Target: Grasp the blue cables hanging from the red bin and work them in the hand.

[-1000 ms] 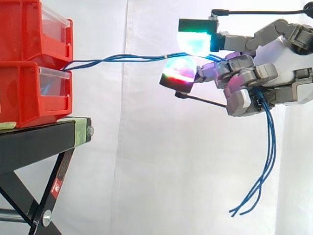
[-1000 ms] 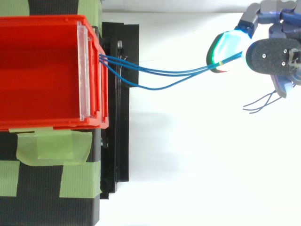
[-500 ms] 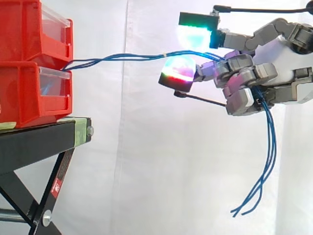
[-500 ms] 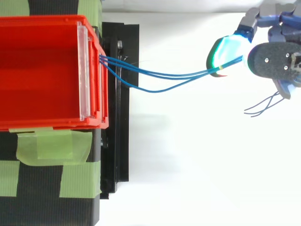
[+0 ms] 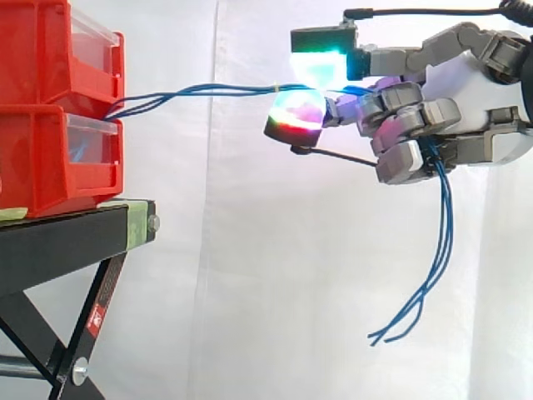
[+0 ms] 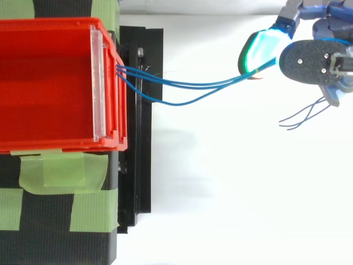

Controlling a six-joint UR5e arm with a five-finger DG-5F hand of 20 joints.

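Note:
Thin blue cables [image 5: 218, 89] [image 6: 190, 88] run from between the two stacked red bins [image 5: 58, 104] [image 6: 49, 83] rightward into my hand [image 5: 454, 100] [image 6: 320, 61]. The hand sits at the upper right in the side view, its fingers curled round the cables. Two glowing fingertips [image 5: 298, 117], one green-white above and one red-green below, pinch the cables where they enter the hand. Behind the curled fingers the loose cable ends [image 5: 420, 283] hang down and fan out at the bottom.
The bins rest on a black stand [image 5: 75, 242] with green tape patches [image 6: 60, 171]. A white curtain forms the backdrop. Open space lies between the stand and the hand.
The hand has shifted left toward the bins and slightly up. The cables' span bows upward a little more, and the hanging ends have swung left with the hand.

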